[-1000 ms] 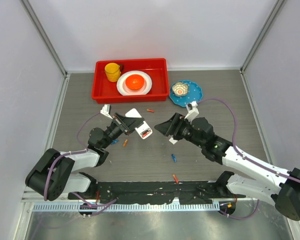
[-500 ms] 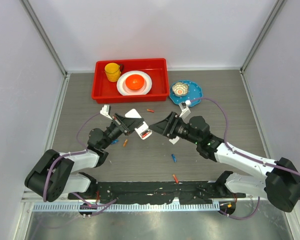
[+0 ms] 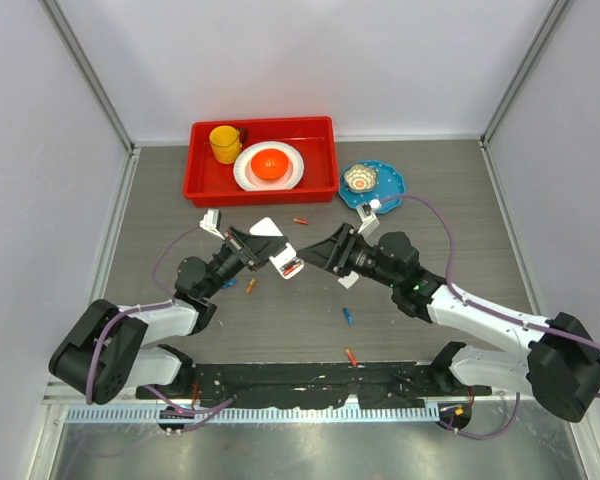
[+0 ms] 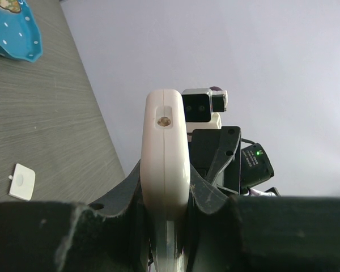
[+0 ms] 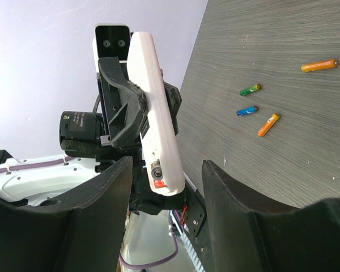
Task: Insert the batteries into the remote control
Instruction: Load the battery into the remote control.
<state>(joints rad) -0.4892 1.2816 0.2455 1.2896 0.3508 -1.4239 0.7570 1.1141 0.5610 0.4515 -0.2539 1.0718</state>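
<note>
My left gripper [image 3: 265, 250] is shut on the white remote control [image 3: 284, 260] and holds it above the table, its red-patched end towards the right arm. In the left wrist view the remote [image 4: 166, 153] stands edge-on between the fingers of that gripper [image 4: 167, 212]. My right gripper [image 3: 318, 256] is open, right next to the remote. In the right wrist view the remote's lower end [image 5: 158, 164] lies between its spread fingers [image 5: 96, 221], not touched. Loose batteries lie on the table: orange [image 5: 319, 66], green [image 5: 250, 89], blue [image 5: 246, 110], orange [image 5: 268, 124].
A small white cover plate [image 4: 21, 181] lies on the table under the right arm. A red tray [image 3: 202, 185] with a yellow cup and a plate stands at the back. A blue dish [image 3: 387, 187] is to its right. More batteries lie near the front [image 3: 348, 316].
My right gripper has moved left and closed in on the remote's end, mostly in the first half second. My left gripper has kept the remote still.
</note>
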